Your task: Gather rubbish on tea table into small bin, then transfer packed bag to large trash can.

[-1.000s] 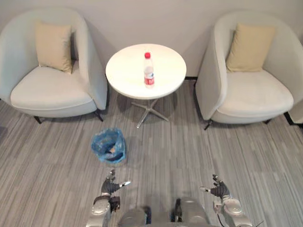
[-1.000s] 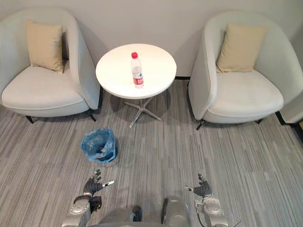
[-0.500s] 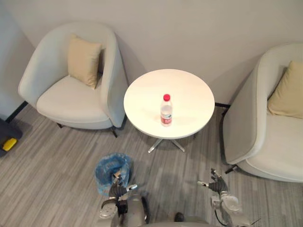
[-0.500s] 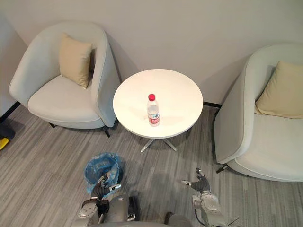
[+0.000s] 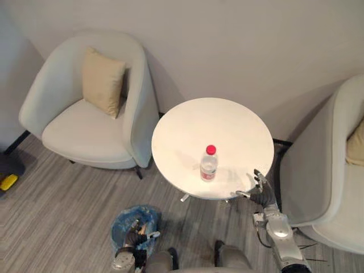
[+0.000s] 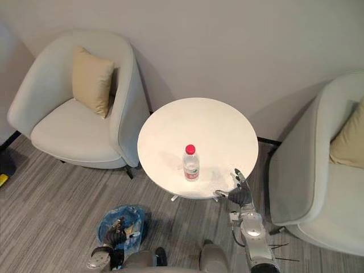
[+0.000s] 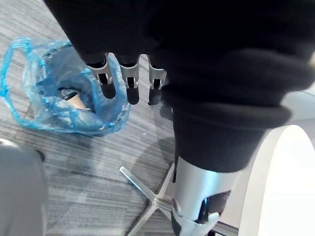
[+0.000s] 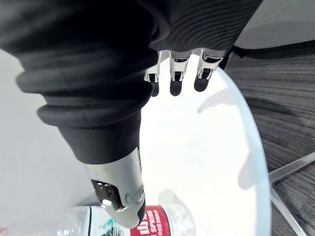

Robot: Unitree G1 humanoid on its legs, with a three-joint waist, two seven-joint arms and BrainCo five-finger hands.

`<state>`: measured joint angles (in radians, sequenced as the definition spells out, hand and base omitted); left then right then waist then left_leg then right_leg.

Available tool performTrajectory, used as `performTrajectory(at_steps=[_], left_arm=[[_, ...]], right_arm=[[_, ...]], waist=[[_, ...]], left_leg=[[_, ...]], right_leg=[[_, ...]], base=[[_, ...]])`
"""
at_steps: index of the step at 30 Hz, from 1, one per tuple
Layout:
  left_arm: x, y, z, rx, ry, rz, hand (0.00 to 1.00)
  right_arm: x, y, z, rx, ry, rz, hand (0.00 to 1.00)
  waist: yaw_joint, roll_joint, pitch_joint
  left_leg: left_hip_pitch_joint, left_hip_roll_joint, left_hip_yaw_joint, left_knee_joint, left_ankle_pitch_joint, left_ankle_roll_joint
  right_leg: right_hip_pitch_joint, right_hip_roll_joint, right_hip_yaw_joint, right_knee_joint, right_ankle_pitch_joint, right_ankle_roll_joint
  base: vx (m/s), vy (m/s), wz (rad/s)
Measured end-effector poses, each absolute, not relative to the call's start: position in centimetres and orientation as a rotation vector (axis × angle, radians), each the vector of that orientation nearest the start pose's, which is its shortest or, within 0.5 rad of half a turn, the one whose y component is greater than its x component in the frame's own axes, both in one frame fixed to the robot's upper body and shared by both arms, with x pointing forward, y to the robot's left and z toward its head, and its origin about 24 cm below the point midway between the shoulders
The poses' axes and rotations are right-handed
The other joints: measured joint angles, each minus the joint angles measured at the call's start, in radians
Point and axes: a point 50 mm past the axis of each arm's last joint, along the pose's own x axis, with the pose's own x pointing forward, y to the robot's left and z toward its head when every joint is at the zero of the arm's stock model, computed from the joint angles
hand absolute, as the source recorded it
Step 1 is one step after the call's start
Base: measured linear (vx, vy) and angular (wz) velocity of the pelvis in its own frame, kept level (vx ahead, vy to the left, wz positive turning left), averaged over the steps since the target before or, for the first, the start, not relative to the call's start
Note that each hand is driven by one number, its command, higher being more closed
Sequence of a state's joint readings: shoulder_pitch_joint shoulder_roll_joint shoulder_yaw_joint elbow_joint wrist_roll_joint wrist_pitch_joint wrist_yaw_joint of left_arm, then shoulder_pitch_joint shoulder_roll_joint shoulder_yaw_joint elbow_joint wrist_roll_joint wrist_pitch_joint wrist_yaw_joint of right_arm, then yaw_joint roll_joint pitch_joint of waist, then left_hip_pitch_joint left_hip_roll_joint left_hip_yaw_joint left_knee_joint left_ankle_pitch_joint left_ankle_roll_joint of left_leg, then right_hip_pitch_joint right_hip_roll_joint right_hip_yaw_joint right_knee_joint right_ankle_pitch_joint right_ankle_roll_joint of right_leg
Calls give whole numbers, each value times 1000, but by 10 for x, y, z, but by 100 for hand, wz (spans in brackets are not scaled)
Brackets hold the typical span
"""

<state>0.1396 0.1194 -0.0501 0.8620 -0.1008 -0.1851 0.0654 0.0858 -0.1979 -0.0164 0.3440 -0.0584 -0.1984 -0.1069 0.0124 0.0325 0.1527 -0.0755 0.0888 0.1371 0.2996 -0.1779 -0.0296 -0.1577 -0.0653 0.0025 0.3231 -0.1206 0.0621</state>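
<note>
While your right robot hand (image 5: 261, 193) sits at the near right edge of the round white tabletop (image 5: 223, 124), its fingers are straight and spread, the thumb held apart, and it grips nothing. You cannot tell from the head views whether its fingertips touch the rim. In the right wrist view the fingers (image 8: 176, 78) reach out over the white surface, and the thumb (image 8: 119, 189) is close beside the bottle's red label without closing on it.

Your task item, a clear plastic water bottle (image 5: 209, 164) with a red cap, stands upright toward the near edge of the tabletop, just to the left of that hand and apart from it.

Your left robot hand (image 5: 136, 238) hangs low over the floor by the small bin (image 5: 121, 220) lined with a blue bag. Its fingers (image 7: 129, 83) are relaxed and empty. A tan scrap (image 7: 76, 100) lies inside the bag.

A pale armchair (image 5: 79, 132) with a tan cushion (image 5: 102, 83) stands left of the table.
</note>
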Motion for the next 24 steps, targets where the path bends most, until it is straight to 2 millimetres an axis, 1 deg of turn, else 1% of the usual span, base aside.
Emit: performTrajectory(at_steps=[1, 3, 4, 7, 13, 18, 22, 24], left_arm=[[122, 193, -138, 60, 819, 142, 0], [121, 194, -139, 64, 826, 139, 0], [121, 194, -139, 67, 828, 136, 0], [117, 193, -141, 76, 845, 119, 0], [109, 194, -144, 87, 859, 108, 0], [108, 196, -144, 98, 861, 102, 0], [108, 198, -143, 110, 860, 94, 0], [108, 198, -143, 111, 860, 96, 0]], right_arm=[[218, -210, -25, -285, 199, -120, 0], [218, -208, -24, -306, 187, -99, 0], [218, -206, -25, -310, 187, -92, 0], [219, -201, -25, -335, 184, -61, 0], [228, -185, -25, -338, 170, 11, 0], [247, -172, -26, -353, 173, 64, 0], [265, -167, -17, -369, 134, 51, 0], [271, -167, -14, -374, 126, 40, 0]], waist=[[0, 4, -2], [0, 4, -4], [0, 4, -4], [2, 4, -13], [4, 5, -17], [8, 6, -17], [21, 12, -16], [32, 16, -14]], left_leg=[[4, 4, -13, -25, 9, -14], [26, 14, -39, -71, 24, -35], [34, 16, -45, -81, 26, -38], [60, 15, -58, -128, 45, -43], [63, 8, -87, -187, 87, -38], [51, -5, -118, -223, 128, -38], [19, -19, -158, -261, 171, -37], [6, -20, -167, -268, 181, -37]], right_leg=[[10, 9, -13, -21, 4, -5], [49, 25, -43, -75, 15, -19], [59, 28, -49, -85, 17, -20], [92, 29, -68, -124, 20, -22], [127, 23, -101, -215, 67, -20], [133, 14, -138, -247, 90, -21], [105, 9, -167, -258, 107, -21], [95, 8, -180, -258, 111, -22]], base=[[162, -120, 24], [146, -114, 28], [104, -84, 23], [72, -39, 19], [18, 4, 16], [-72, -3, 24], [-115, -4, 23], [-101, -4, 26]])
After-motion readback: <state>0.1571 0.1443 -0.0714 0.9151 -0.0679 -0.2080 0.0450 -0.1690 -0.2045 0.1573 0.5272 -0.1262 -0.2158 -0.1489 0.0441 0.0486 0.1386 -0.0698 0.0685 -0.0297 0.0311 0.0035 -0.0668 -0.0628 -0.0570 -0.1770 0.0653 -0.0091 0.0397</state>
